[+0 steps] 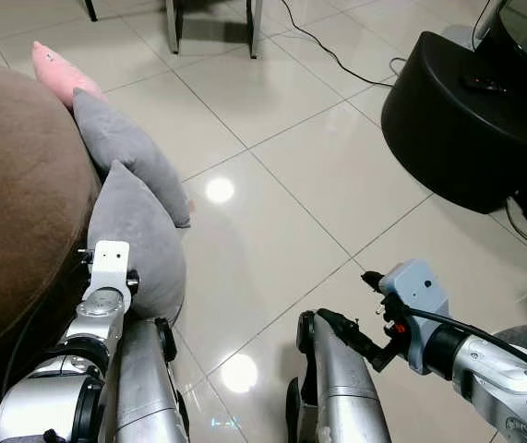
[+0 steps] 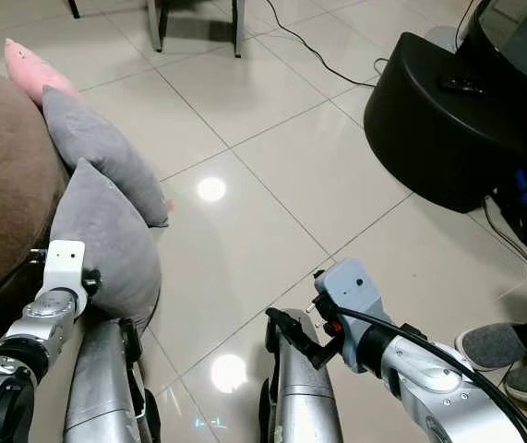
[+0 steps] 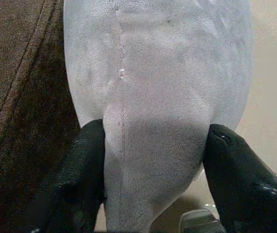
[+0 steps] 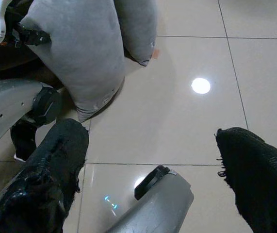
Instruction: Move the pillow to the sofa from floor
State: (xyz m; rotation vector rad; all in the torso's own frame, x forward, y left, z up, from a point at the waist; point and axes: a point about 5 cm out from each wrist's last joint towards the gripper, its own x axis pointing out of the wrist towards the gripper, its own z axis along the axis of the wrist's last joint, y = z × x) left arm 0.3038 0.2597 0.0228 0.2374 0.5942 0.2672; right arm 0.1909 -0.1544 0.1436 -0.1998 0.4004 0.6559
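Two grey pillows lean against the brown sofa (image 1: 14, 203), both standing on the tiled floor (image 1: 291, 185). The nearer grey pillow (image 1: 138, 245) rests upright on its lower edge, its side pressed to the sofa's front. The left gripper (image 3: 153, 170) is clamped on this pillow: in the left wrist view one black finger (image 3: 82, 174) presses one side of the soft fabric and the other finger presses the opposite side, with the seam running between them. The pillow's bottom appears to touch the floor.

Just beyond it, the second grey pillow (image 1: 125, 152) leans at a slant against the sofa, overlapping the first. Past that, a pink cushion (image 1: 55, 69) pokes out at the sofa's far edge.

The right gripper (image 4: 153, 160) hovers low over bare tiles, well apart from the pillows, its two fingers spread wide with nothing between them.

Farther off, a large black rounded object (image 1: 466, 120) sits on the floor, and a black cable (image 1: 328, 46) trails across the tiles. In the right eye view, a person's feet in grey slippers (image 2: 508, 351) stand near the robot's right side.
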